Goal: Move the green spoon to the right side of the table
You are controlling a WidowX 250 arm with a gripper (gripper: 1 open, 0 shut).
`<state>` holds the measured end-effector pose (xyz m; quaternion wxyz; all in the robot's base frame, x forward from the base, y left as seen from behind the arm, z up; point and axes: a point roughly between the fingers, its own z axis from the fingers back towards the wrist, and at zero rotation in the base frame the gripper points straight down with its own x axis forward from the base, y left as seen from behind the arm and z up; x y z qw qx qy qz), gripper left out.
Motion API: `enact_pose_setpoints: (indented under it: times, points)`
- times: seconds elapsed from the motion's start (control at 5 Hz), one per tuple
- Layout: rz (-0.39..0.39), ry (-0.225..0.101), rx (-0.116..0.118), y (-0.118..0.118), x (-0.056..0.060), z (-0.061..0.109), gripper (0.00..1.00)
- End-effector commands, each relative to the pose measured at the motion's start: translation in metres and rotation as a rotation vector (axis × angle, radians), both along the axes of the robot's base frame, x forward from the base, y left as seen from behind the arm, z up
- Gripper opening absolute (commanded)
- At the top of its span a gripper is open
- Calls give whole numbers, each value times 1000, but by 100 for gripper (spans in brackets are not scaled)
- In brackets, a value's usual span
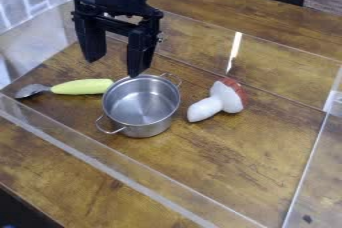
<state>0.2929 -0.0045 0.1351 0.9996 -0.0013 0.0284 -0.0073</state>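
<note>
The green spoon (70,88) lies flat on the left part of the table (227,162), its yellow-green handle pointing right toward the pot and its small silver bowl at the far left. My gripper (115,64) hangs above the table just behind the spoon's handle and the pot, pointing straight down. Its two black fingers (91,42) stand wide apart with nothing between them. It touches neither the spoon nor the pot.
A silver pot (139,105) with side handles stands right of the spoon. A white-and-red mushroom toy (217,102) lies on its side right of the pot. Low clear acrylic walls (160,187) edge the wooden top.
</note>
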Motion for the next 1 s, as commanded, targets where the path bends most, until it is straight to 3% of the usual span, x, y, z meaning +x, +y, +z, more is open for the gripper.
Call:
enact_pose_setpoints:
  times: [0.0, 0.2, 0.4, 0.6, 0.8]
  points:
    - [-87, 24, -4, 8, -3, -14, 100]
    - [-306, 17, 9, 17, -11, -13, 100]
    - [-483, -5, 25, 33, -6, -6, 100]
    - [-633, -29, 46, 49, 1, -4, 100]
    - [-704, -46, 76, 69, -4, -19, 100]
